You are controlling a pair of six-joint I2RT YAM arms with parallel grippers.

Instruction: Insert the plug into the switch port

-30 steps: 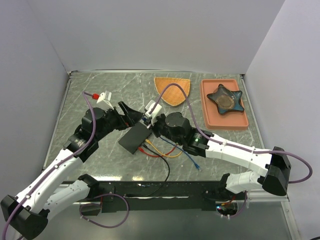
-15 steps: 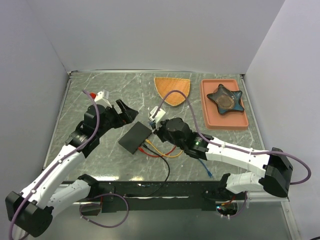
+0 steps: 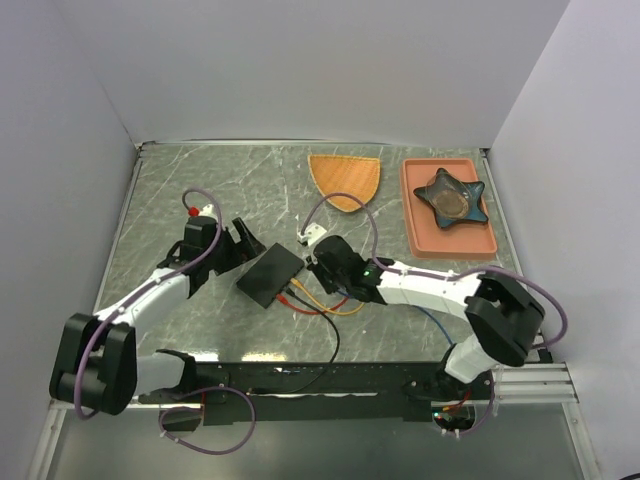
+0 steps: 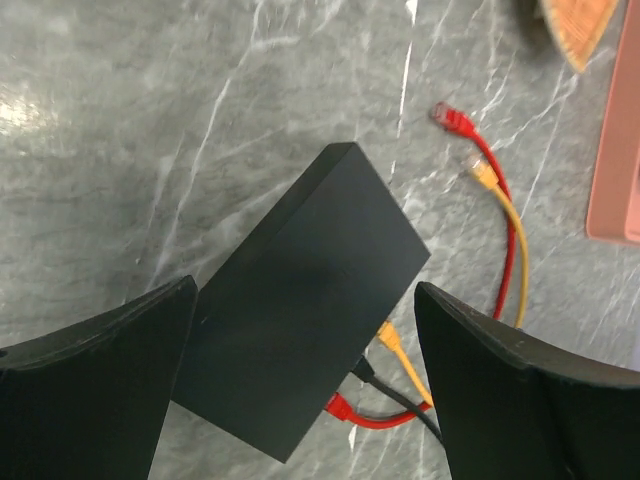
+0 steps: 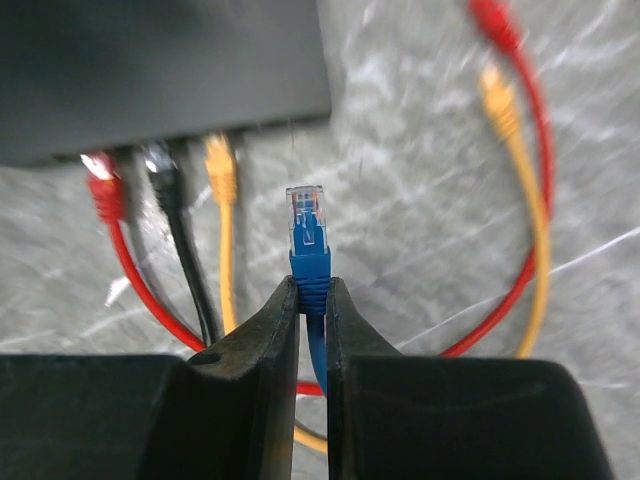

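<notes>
The flat black switch box [image 3: 270, 275] lies on the marble table. It also shows in the left wrist view [image 4: 310, 300] and the right wrist view [image 5: 160, 70]. Red [image 5: 100, 172], black [image 5: 160, 165] and yellow [image 5: 219, 165] plugs sit in its port edge. My right gripper [image 5: 312, 283] is shut on a blue plug [image 5: 308, 235]. The plug points at the edge, just right of the yellow one and a short way off it. In the top view this gripper [image 3: 320, 262] is beside the box's right edge. My left gripper [image 3: 246, 240] is open, its fingers just left of the box, holding nothing.
An orange fan-shaped piece [image 3: 345, 180] lies at the back. A salmon tray [image 3: 450, 238] holds a dark star-shaped dish [image 3: 452, 197] at the back right. Loose red [image 4: 452, 118] and yellow [image 4: 484, 175] cable ends lie right of the box.
My left gripper has come down just left of the box. My right arm has folded lower, keeping the blue plug near the box's port edge.
</notes>
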